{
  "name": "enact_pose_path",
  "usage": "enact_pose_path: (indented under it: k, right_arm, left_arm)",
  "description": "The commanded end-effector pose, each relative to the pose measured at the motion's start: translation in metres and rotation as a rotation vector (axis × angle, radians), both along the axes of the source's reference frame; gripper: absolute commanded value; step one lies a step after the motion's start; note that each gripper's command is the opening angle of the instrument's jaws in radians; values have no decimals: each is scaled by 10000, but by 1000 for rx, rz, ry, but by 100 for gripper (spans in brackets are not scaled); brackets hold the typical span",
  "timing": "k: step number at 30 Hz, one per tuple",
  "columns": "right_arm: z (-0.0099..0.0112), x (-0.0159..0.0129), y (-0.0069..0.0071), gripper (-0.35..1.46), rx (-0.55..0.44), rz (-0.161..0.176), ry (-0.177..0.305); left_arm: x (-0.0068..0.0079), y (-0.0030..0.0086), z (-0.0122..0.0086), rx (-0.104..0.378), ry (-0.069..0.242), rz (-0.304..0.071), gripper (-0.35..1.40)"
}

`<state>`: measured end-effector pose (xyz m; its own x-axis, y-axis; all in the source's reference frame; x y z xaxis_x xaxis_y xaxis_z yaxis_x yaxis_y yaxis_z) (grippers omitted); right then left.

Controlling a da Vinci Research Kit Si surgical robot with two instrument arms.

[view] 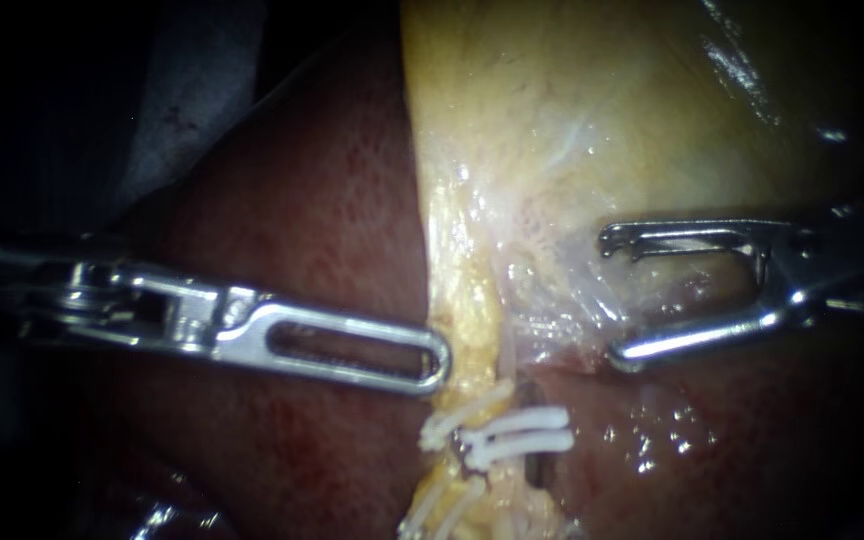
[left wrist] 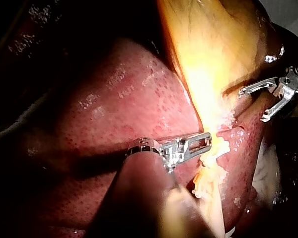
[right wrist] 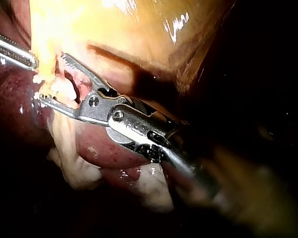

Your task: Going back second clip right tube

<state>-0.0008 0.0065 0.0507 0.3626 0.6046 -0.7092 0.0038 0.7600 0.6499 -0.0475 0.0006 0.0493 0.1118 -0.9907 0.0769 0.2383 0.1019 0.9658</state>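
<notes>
Surgical lab bench: exposed liver (view: 322, 200), gallbladder (view: 572, 110), white clips (view: 517, 435).

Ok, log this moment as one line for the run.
left tool: jaws shut, tip by tube | right tool: jaws open, empty, clear of clips | clips: white, on tube

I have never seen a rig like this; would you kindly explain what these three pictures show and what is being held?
It is a surgical robot working on a pig's liver and gallbladder. One picture comes from the endoscope, close to the tissue; the other two from cameras on each instrument's arm. The left instrument enters from the left, jaws together, holding nothing. The right instrument has open, empty jaws. Below them, white clips sit across a yellowish strand.
</notes>
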Motion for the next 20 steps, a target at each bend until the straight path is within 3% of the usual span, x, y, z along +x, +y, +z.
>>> enact_pose_path:
  k: [1, 20]
  right_arm:
    - [0, 0, 0, 60, 0, 0, 0]
    - [1, 0, -1, 60, -1, 0, 0]
  left_arm:
    - [-1, 0, 0, -2, 1, 2, -35]
    - [-1, 0, 1, -1, -1, 5, -35]
